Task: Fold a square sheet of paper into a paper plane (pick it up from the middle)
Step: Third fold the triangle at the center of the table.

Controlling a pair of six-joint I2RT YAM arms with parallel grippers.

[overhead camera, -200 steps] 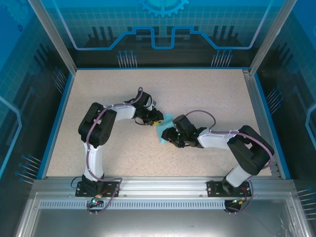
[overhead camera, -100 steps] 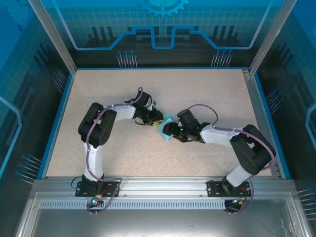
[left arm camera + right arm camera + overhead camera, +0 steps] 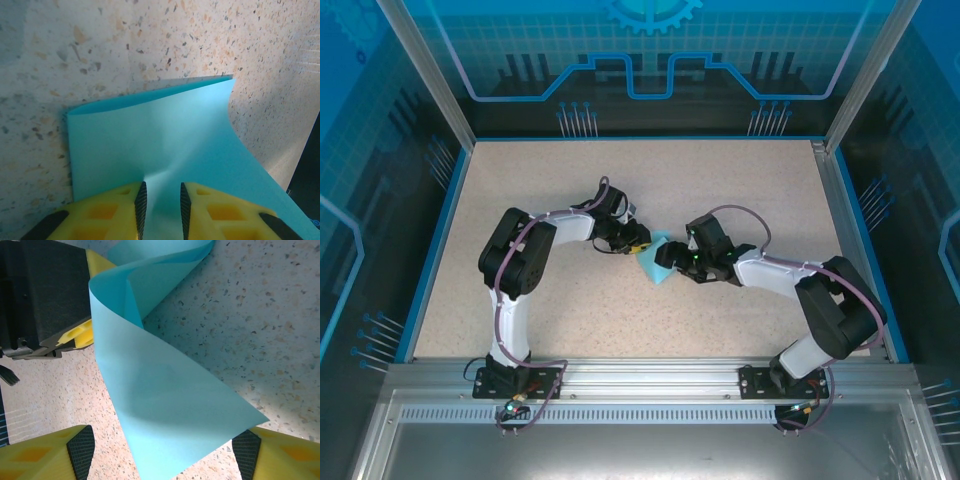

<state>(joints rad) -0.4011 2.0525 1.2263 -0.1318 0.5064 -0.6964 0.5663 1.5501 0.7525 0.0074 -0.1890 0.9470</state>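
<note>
Over the last second our right arm swings away from the near edge. Its wrist now sits farther back and farther right than before, and the right end effector (image 3: 672,262) meets the sheet from the right side rather than hanging over it. Our left arm does not shift, and the left end effector (image 3: 636,242) stays at the far-left side of the paper.

The square sheet of paper (image 3: 655,265) lies mid-worktop (image 3: 740,190), between our two end effectors. From the left wrist we see our jaws drawn narrow and pinched on the sheet's edge. The paper puckers at the grip and bends over on itself in a loose, uncreased curl. From the right wrist we see our right jaws standing wide, one on each side of a free pointed corner. As far as we can tell, they touch nothing.

We judge that the right end effector is lining up to take that corner while the left anchors the sheet. No sharp crease shows yet, so the plane is at an early fold. The springy curl could flop open if our left pinch slips
</note>
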